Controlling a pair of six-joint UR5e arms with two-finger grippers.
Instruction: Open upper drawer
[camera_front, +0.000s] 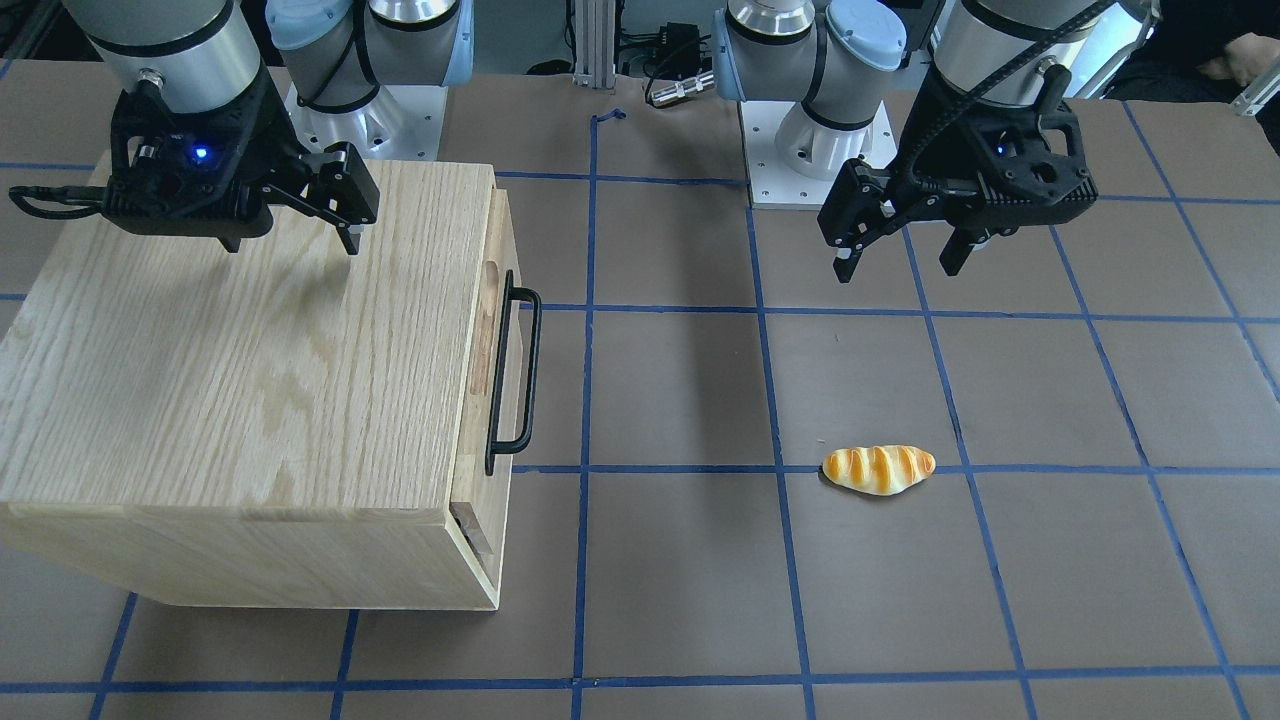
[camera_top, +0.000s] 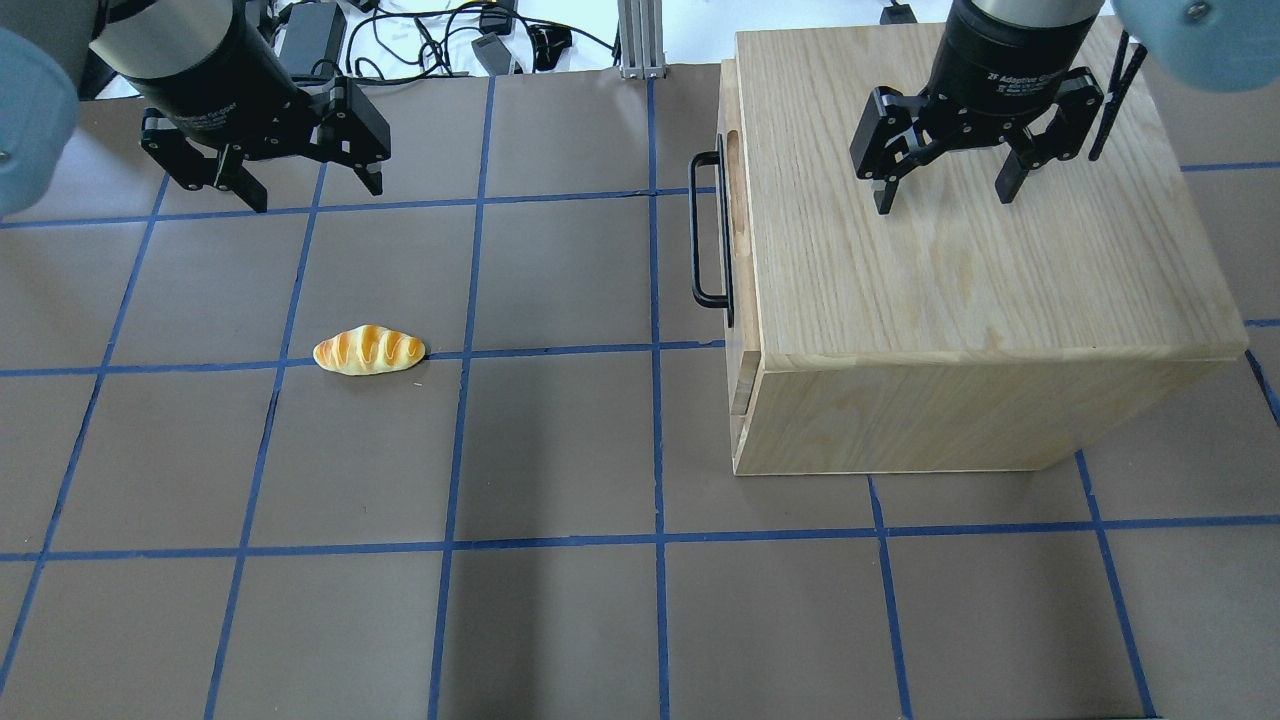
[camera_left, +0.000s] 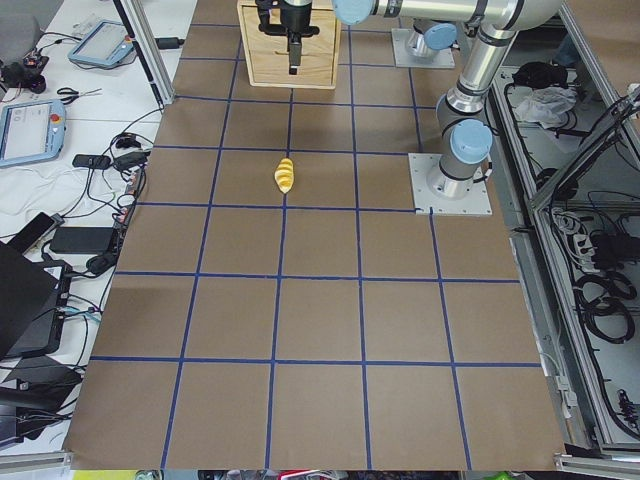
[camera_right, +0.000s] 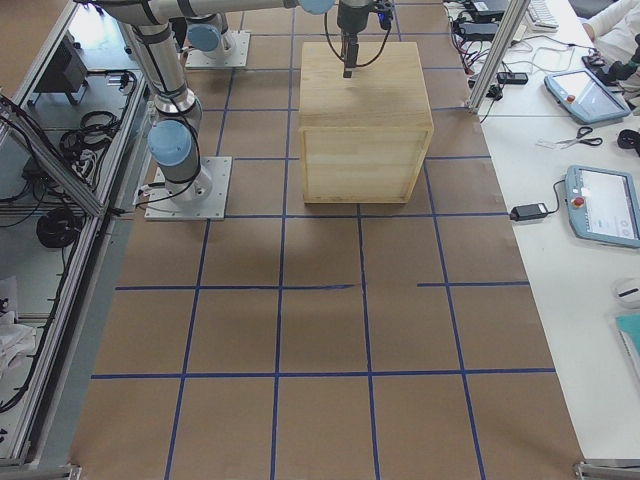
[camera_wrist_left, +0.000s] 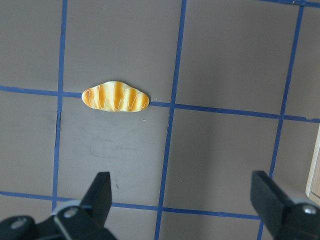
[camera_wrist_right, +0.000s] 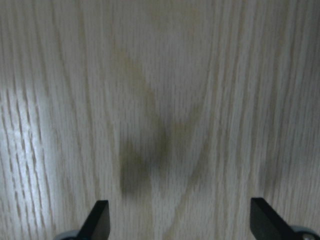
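Observation:
A light-oak cabinet (camera_top: 960, 300) stands on the robot's right side of the table. Its upper drawer (camera_top: 741, 240) faces the table's middle and sits close against the cabinet body. The drawer's long black bar handle (camera_top: 709, 232) also shows in the front-facing view (camera_front: 515, 375). My right gripper (camera_top: 943, 200) is open and empty, hovering over the cabinet's top panel (camera_wrist_right: 160, 100), away from the handle. My left gripper (camera_top: 312, 192) is open and empty above the bare table at the far left. It also shows in the left wrist view (camera_wrist_left: 182, 200).
A toy bread roll (camera_top: 368, 351) lies on the brown mat (camera_top: 560, 450) with blue tape lines, in front of the left gripper; it also shows in the left wrist view (camera_wrist_left: 115, 97). Cables and an aluminium post (camera_top: 636, 40) stand at the table's far edge.

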